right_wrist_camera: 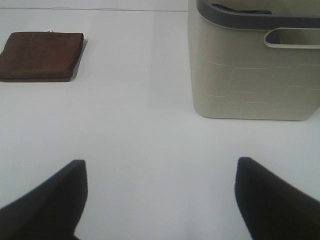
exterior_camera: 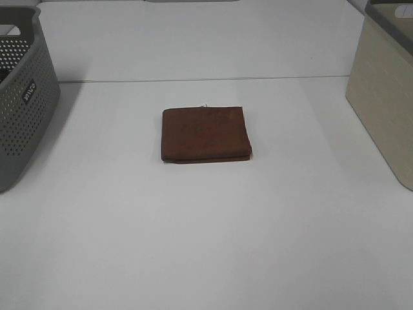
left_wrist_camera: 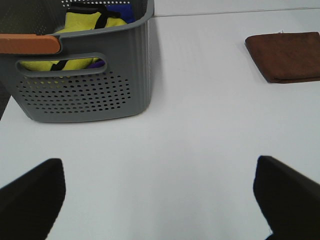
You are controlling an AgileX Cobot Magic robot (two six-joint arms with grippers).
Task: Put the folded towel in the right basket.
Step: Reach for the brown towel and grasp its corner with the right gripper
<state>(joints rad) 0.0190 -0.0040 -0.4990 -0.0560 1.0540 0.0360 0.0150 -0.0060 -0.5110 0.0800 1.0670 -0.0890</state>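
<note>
The folded towel (exterior_camera: 205, 134), a dark reddish-brown square, lies flat on the white table (exterior_camera: 206, 252) near the middle, with its layered edges showing along the near side and the right side. Nothing touches it, and it sits well apart from both containers. The right basket (exterior_camera: 386, 97) stands at the right edge of the table: a beige, smooth-walled tub with a dark grey rim and a slot handle near the top. Something dark shows just under the rim in the right wrist view, too little of it to tell what it is. On the far left stands a grey basket (exterior_camera: 19, 106) with perforated walls and a small label. The left wrist view shows a yellow cloth (left_wrist_camera: 87, 22) with black straps inside it, a blue item (left_wrist_camera: 126, 11) behind that, and an orange-brown piece (left_wrist_camera: 29, 44) lying on its rim. The left gripper (left_wrist_camera: 159, 167) hangs over bare table near the grey basket with its two dark fingers spread wide and nothing between them. The right gripper (right_wrist_camera: 160, 165) is likewise spread wide and empty, over bare table in front of the beige tub.
</note>
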